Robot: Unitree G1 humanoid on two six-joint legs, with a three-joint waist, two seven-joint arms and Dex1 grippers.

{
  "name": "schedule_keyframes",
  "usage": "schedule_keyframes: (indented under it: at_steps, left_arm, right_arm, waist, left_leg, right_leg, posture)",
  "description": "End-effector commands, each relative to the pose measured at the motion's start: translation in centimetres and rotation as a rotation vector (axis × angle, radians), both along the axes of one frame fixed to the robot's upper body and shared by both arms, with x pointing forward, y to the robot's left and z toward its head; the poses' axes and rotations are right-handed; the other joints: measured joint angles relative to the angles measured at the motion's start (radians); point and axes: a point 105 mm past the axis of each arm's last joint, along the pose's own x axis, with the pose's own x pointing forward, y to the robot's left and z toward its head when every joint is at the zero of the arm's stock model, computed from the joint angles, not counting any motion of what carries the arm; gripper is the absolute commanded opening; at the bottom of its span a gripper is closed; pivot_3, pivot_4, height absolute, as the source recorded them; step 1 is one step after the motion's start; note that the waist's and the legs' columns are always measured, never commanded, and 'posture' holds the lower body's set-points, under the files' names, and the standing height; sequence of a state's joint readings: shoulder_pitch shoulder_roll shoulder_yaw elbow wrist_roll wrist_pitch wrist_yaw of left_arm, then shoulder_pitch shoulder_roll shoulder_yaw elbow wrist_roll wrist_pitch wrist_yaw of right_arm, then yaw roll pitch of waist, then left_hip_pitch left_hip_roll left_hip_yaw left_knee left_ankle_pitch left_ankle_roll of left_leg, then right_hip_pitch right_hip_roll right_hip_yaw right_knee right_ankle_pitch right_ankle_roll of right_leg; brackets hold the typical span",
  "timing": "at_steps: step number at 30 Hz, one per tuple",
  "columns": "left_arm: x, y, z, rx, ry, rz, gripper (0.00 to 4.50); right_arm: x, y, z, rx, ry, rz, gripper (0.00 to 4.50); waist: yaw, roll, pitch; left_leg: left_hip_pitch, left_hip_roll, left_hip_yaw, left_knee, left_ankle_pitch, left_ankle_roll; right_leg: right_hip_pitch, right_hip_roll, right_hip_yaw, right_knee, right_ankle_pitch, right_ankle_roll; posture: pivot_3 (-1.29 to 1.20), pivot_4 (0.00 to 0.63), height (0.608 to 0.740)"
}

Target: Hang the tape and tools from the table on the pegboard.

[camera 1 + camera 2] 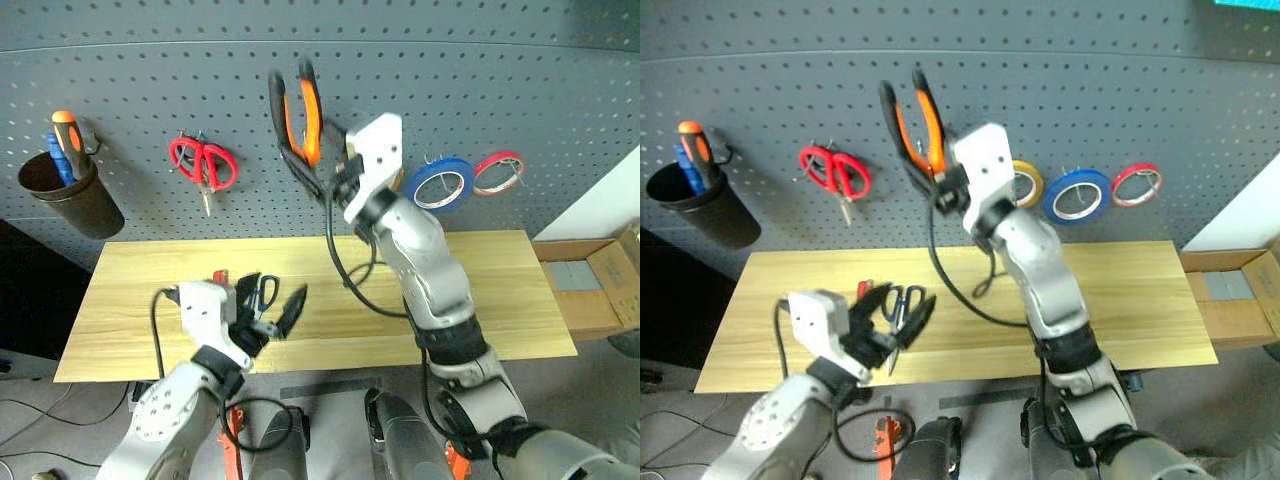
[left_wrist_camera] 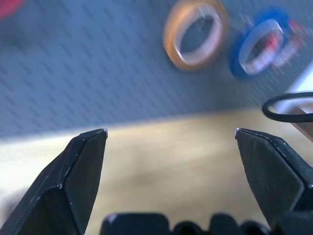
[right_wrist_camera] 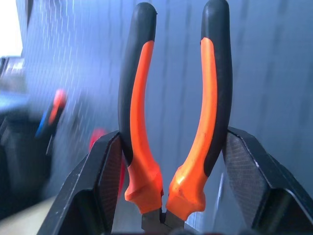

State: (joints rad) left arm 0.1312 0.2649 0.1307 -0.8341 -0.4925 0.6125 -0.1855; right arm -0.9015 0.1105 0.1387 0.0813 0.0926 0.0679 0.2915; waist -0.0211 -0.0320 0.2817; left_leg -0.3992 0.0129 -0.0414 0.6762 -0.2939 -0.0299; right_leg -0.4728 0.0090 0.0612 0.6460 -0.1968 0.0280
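My right gripper (image 1: 326,178) is shut on the orange-and-black pliers (image 1: 297,112) and holds them handles-up against the pegboard (image 1: 500,80). In the right wrist view the fingers (image 3: 100,181) clamp both handles of the pliers (image 3: 139,122). The blue tape (image 1: 443,185) hangs on a pegboard hook to the right. My left gripper (image 1: 895,310) is open above the table (image 1: 480,290), nothing between its fingers (image 2: 83,166). Below it on the wood lie dark-handled scissors (image 1: 902,298) and a red-handled screwdriver (image 1: 865,290), mostly hidden by the gripper.
On the pegboard hang red-handled scissors (image 1: 203,163), a yellow roll (image 1: 1028,183) and a thin red roll (image 1: 497,172). A dark cup (image 1: 70,195) at far left holds an orange-handled screwdriver. A cardboard box (image 1: 600,285) sits off the table's right end.
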Motion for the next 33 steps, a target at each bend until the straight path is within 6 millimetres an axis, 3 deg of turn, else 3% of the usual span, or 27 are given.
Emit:
schedule_keyframes:
  at_steps: [1, 5, 9, 17, 24, 26, 32, 33]
  left_arm:
    - [0.9, 0.7, 2.4, 0.013, -0.091, 0.04, 4.5]
    - [3.2, 1.4, 4.2, 0.033, -0.146, 0.049, 4.5]
    - [4.7, 1.5, 4.5, 0.059, -0.152, 0.034, 4.5]
    - [5.4, 1.4, 4.5, 0.066, -0.147, 0.014, 4.5]
    - [5.2, 1.4, 4.0, 0.069, -0.129, 0.013, 4.5]
    - [5.2, 1.3, 4.0, 0.069, -0.127, 0.014, 4.5]
    - [5.3, 1.0, 4.0, 0.068, -0.13, 0.012, 4.5]
    - [5.4, 1.0, 4.0, 0.068, -0.129, 0.011, 4.5]
  right_arm:
    - [-0.5, 0.0, 3.7, 0.111, -0.168, -0.032, 2.59]
    - [0.6, 0.7, 4.8, 0.17, -0.197, -0.056, 2.59]
    - [2.0, 1.1, 3.8, 0.186, -0.155, -0.074, 2.59]
    - [3.9, 1.9, -1.4, 0.089, -0.05, -0.102, 2.59]
    - [4.7, 2.2, -5.9, -0.061, 0.053, -0.124, 2.59]
    - [4.6, 2.2, -6.4, -0.079, 0.063, -0.116, 2.59]
    - [4.4, 1.4, -6.1, -0.064, 0.061, -0.116, 4.48]
    - [4.5, 1.2, -6.0, -0.063, 0.064, -0.13, 4.48]
  waist:
    - [0.007, 0.0, 0.0]
    - [0.021, 0.0, 0.0]
    - [0.03, 0.0, 0.002]
    - [0.032, 0.001, 0.014]
    - [0.04, 0.001, 0.022]
    - [0.04, 0.001, 0.022]
    - [0.04, 0.001, 0.024]
    - [0.04, 0.001, 0.025]
  left_leg:
    - [0.0, 0.0, 0.0, 0.0, 0.0, 0.0]
    - [0.0, -0.001, -0.001, 0.0, 0.0, 0.0]
    - [-0.001, 0.0, -0.005, 0.0, 0.0, 0.0]
    - [-0.003, 0.001, -0.011, -0.001, 0.0, 0.0]
    - [-0.002, 0.001, -0.012, 0.0, 0.001, -0.001]
    - [-0.002, 0.001, -0.012, 0.0, 0.001, -0.001]
    - [-0.002, 0.001, -0.012, 0.0, 0.001, -0.001]
    - [-0.002, 0.001, -0.012, 0.0, 0.001, -0.001]
  right_leg:
    - [0.0, 0.0, 0.0, 0.0, 0.0, 0.0]
    - [0.0, -0.001, -0.004, 0.001, 0.002, -0.003]
    - [0.0, -0.003, -0.009, 0.0, 0.002, -0.005]
    - [0.0, -0.011, -0.016, 0.001, 0.001, -0.006]
    - [0.0, -0.012, -0.017, 0.002, 0.001, -0.006]
    - [0.0, -0.012, -0.017, 0.002, 0.001, -0.006]
    - [0.001, -0.012, -0.017, 0.002, 0.001, -0.006]
    - [0.001, -0.012, -0.017, 0.002, 0.001, -0.006]
  posture:
    - [0.19, 0.283, 0.74]
    - [0.21, 0.292, 0.74]
    - [0.22, 0.302, 0.74]
    - [0.21, 0.323, 0.74]
    - [0.2, 0.33, 0.74]
    - [0.2, 0.329, 0.74]
    - [0.19, 0.327, 0.74]
    - [0.19, 0.327, 0.74]
